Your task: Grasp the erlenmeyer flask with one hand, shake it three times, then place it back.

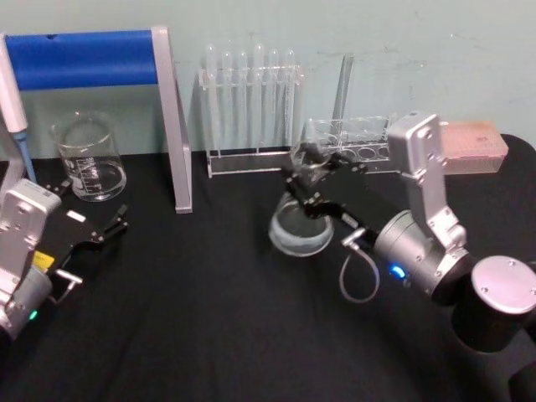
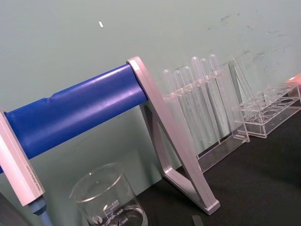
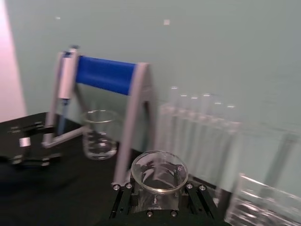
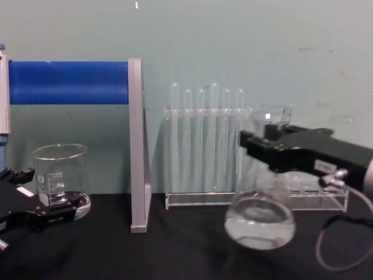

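The right arm (image 1: 423, 222) reaches from the lower right of the head view toward the centre, elbow raised. The right gripper (image 1: 311, 186) has its fingers clamped on the neck of the erlenmeyer flask (image 1: 299, 230), which is tilted. The left gripper (image 1: 90, 208) lies at the lower left, its fingers spread apart and holding nothing.

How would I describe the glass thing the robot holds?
From the blue-barred stand, look right to the test tube rack. Just before it, the right gripper holds the erlenmeyer flask by its neck: cone-shaped and wide-based, unlike the straight-walled beaker near the open left gripper.
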Tool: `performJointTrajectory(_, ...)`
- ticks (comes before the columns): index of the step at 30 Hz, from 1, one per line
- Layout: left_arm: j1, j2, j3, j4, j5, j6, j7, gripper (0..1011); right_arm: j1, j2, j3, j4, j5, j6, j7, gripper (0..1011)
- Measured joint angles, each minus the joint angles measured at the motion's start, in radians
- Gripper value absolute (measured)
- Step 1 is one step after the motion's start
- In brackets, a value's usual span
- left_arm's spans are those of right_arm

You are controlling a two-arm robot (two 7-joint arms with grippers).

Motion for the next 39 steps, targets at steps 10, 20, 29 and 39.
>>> performJointTrajectory(10, 0.000, 0.000, 0.000, 0.000, 0.000, 0.000, 0.000, 1001, -0.010, 0.025, -0.073, -0.037, 0.036, -0.001, 0.077, 449)
performJointTrajectory(20, 0.000, 0.000, 0.000, 0.000, 0.000, 0.000, 0.000, 1001, -0.010, 0.055, -0.122, -0.055, 0.072, -0.016, 0.120, 449)
performJointTrajectory(29, 0.000, 0.000, 0.000, 0.000, 0.000, 0.000, 0.000, 1001, 0.003, 0.061, -0.108, -0.037, 0.083, -0.019, 0.075, 449)
performJointTrajectory(39, 0.000, 0.000, 0.000, 0.000, 0.000, 0.000, 0.000, 1001, 0.020, 0.048, -0.052, 0.001, 0.061, -0.015, -0.009, 449)
